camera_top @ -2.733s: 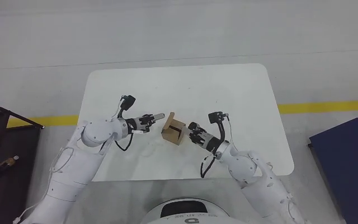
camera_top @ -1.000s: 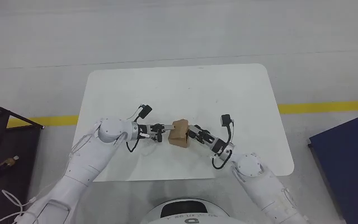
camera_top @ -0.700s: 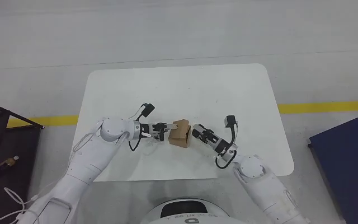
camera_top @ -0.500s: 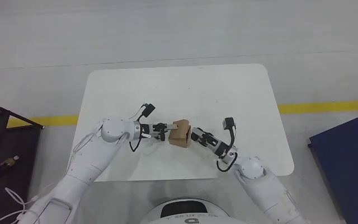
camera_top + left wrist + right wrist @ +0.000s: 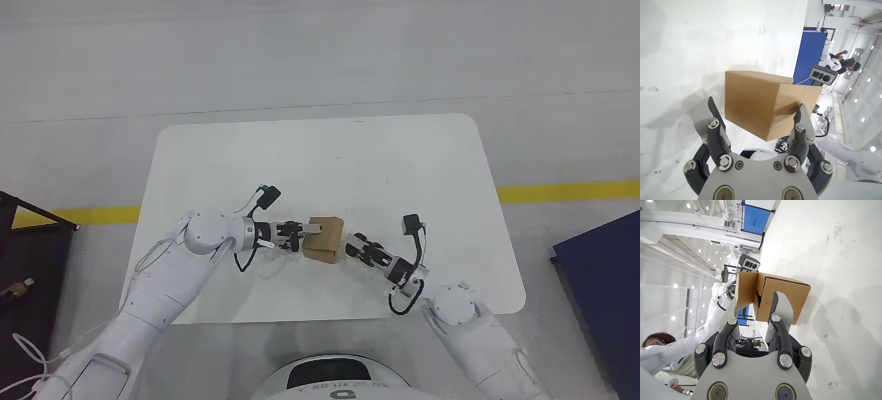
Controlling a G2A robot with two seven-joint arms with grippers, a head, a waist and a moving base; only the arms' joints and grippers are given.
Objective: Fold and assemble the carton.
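A small brown carton (image 5: 324,240) lies on its side near the middle of the white table (image 5: 420,170). My left gripper (image 5: 296,236) is at one end of it and my right gripper (image 5: 352,246) at the opposite end. In the left wrist view the left gripper (image 5: 755,102) is open and straddles a corner of the carton (image 5: 751,106), one fingertip (image 5: 800,111) touching a side flap. In the right wrist view the right gripper (image 5: 755,306) is open against the carton's (image 5: 789,289) slit end, one finger (image 5: 780,303) lying flat on the end panel, the other beside a protruding flap (image 5: 745,291).
The table's front edge (image 5: 330,318) runs close below the arms. A dark cart (image 5: 25,255) stands off the table's left side and a blue panel (image 5: 600,280) off its right. The far half of the table is bare.
The left gripper has closed in on the carton. The carton, open-mouthed and tilted 2.7 s ago, now lies squarer with its opening no longer showing. The right gripper slid slightly back.
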